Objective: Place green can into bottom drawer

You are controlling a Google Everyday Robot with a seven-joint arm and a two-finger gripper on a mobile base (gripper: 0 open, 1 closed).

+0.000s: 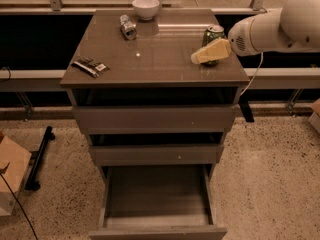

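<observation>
Camera view: gripper (201, 57) at the green can (215, 33) on the cabinet top (160, 59).
The gripper reaches in from the right, low across the front of the can, probably to grasp it; whether it has closed on the can cannot be told. The can stands upright near the right edge, directly behind the gripper's tip. The bottom drawer (157, 196) is pulled out below, apparently so the can can be lowered into it.

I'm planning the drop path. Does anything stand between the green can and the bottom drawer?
Nothing visible blocks it. The tool is at the green can, on the right side of the cabinet top. The bottom drawer is pulled out past the two drawers above, and nothing shows inside it.
</observation>
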